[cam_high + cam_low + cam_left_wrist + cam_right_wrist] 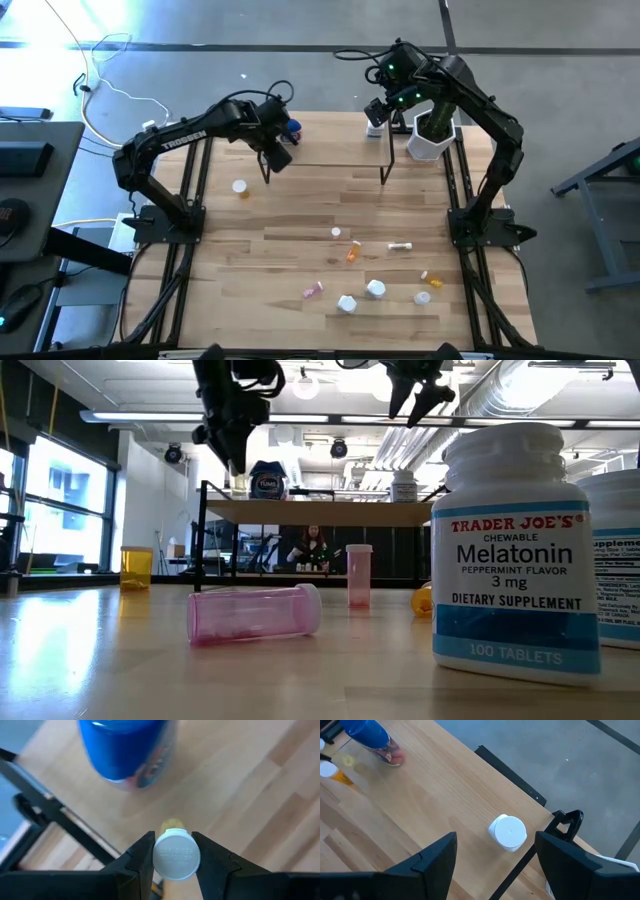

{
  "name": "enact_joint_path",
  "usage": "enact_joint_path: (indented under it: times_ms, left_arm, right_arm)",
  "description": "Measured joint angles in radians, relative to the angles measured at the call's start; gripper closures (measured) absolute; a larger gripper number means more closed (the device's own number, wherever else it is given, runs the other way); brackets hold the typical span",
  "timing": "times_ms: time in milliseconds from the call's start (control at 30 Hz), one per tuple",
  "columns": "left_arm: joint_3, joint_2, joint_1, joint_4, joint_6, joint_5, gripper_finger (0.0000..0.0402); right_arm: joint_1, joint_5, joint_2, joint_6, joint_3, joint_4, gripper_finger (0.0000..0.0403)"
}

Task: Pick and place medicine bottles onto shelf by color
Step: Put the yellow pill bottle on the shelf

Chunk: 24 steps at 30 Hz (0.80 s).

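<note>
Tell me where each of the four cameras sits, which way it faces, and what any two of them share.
High: overhead, facing down at a slant on table, both arms visible.
Low: table height, facing level across; Melatonin bottle nearest, arms above shelf.
Left wrist: looks down past left gripper, jaws clamped on a white-capped bottle.
Right wrist: above shelf, right gripper open over white bottle.
Shared: blue jar appears in both wrist views.
</note>
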Motion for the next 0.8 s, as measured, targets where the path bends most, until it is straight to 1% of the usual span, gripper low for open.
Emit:
enact_joint_path:
  times_ms: [400,600,800]
  left_arm:
    - [0.000,0.000,0.005,-0.021,0.044,-0.010,0.0293]
    - [0.004,0.046,0.005,-0.019,0.051,-0.012,0.0293]
    - [0.005,0.051,-0.004,-0.015,0.051,-0.018,0.0293]
  right_arm:
    - [0.000,-0.002,0.000,0.018,0.000,0.000,0.0143]
    - [0.000,-0.002,0.000,0.018,0.000,0.000,0.0143]
    - [0.000,-0.002,0.000,0.018,0.000,0.000,0.0143]
